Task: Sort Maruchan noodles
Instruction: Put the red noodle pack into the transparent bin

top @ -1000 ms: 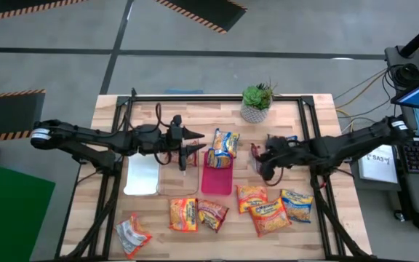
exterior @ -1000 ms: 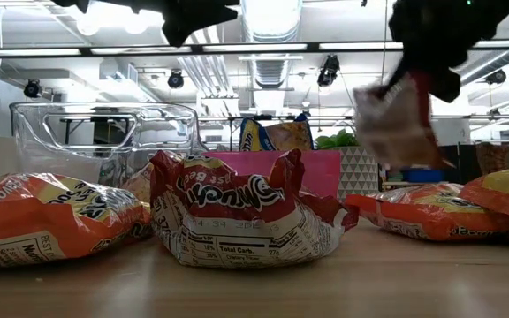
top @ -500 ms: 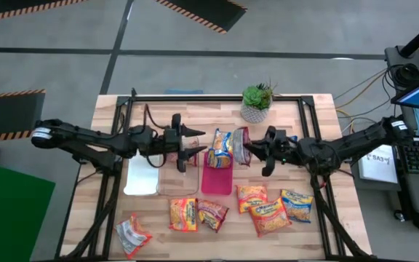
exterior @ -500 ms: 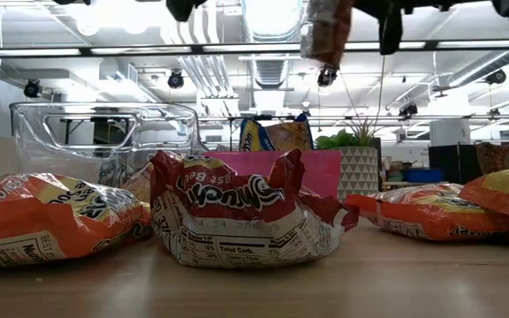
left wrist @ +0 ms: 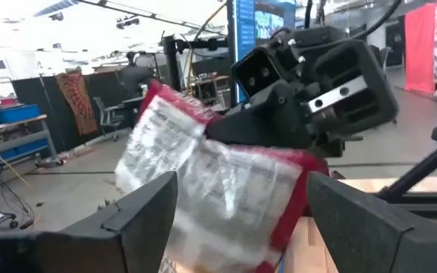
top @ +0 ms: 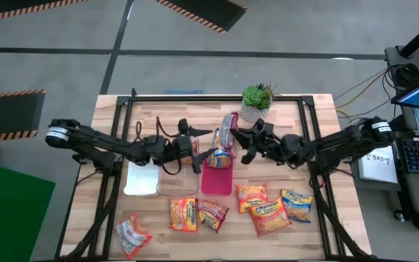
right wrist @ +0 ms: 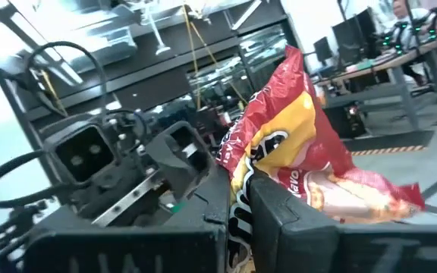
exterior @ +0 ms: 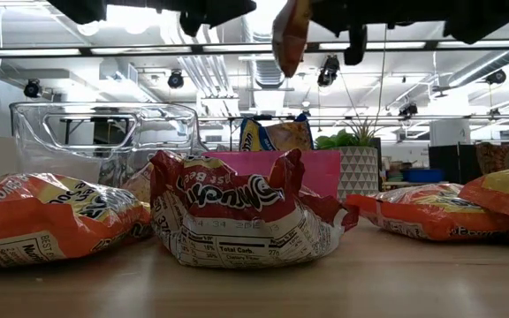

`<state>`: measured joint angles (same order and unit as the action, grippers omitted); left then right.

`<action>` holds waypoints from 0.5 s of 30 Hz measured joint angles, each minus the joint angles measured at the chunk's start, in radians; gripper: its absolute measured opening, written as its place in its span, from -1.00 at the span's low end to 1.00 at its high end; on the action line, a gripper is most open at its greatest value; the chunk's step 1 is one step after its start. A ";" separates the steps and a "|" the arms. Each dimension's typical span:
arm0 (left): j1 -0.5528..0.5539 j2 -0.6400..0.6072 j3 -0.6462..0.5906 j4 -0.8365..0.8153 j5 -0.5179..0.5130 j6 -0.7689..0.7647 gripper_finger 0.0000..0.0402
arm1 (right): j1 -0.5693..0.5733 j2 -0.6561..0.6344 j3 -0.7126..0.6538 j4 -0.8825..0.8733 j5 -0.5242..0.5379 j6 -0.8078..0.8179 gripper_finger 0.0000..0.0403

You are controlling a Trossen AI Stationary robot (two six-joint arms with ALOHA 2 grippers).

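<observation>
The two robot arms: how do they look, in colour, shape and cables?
Both arms are dark and slim, built of jointed tube segments, each with a pale grey cap at the shoulder end. Black cables loop along the left arm. The left gripper and the right gripper have flat, blocky black fingers.

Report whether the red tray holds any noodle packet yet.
Yes: one blue-and-yellow packet lies on the red tray's far end.

- Held packet: red and yellow front, clear back with red edges.
- Tray: pink-red.
- Table packets: orange and yellow, dark red, and blue and yellow.
- Plant: green, patterned white pot.
</observation>
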<state>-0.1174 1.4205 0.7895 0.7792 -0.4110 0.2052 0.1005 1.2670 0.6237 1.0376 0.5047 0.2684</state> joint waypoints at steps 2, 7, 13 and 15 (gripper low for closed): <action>0.000 0.022 0.000 0.019 -0.028 -0.003 0.37 | -0.010 0.023 0.019 0.001 -0.003 -0.002 -0.94; 0.000 0.074 0.000 0.049 -0.078 -0.002 0.37 | -0.025 0.077 0.075 0.001 -0.005 -0.032 -0.94; -0.007 0.116 0.014 0.061 -0.171 0.058 0.37 | -0.028 0.132 0.142 0.001 -0.004 -0.061 -0.94; -0.012 0.129 0.022 0.061 -0.207 0.091 0.37 | -0.034 0.147 0.162 0.001 0.001 -0.060 -0.94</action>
<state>-0.1290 1.5494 0.8117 0.8406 -0.6185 0.2961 0.0668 1.4139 0.7853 1.0382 0.5056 0.2081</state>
